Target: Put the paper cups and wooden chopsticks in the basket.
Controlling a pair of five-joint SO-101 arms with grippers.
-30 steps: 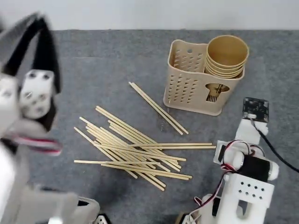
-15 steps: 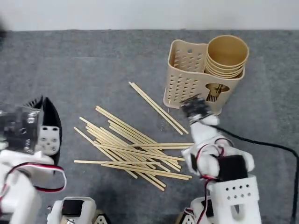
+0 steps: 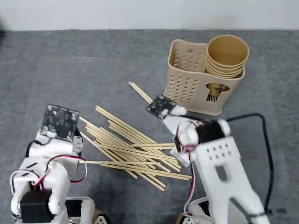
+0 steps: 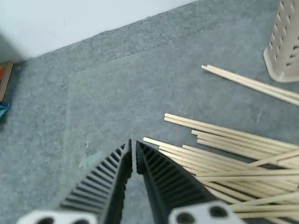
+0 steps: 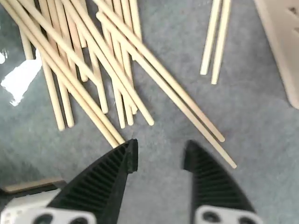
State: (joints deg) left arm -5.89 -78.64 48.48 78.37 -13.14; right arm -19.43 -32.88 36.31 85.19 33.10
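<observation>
High view: paper cups (image 3: pixel 227 55) sit nested in one stack inside the basket (image 3: pixel 186 88), in its right-hand compartment as seen from above. All the chopsticks (image 3: pixel 126 147) are out on the grey tabletop (image 3: pixel 93 60), in a loose crisscross pile between my two arms. One separate pair (image 3: pixel 140 92) lies diagonally, nearer the basket, with its lower end hidden under my right arm.

Status, left gripper (image 4: pixel 132 156): jaws nearly together with just a thin slit between them, nothing held. It hangs over bare tabletop just beside the pile's outer tips.

Status, right gripper (image 5: pixel 159 156): jaws apart, nothing between them. It's over the tabletop at the pile's edge, one fingertip right by the end of a stick. Can't tell if it touches.
</observation>
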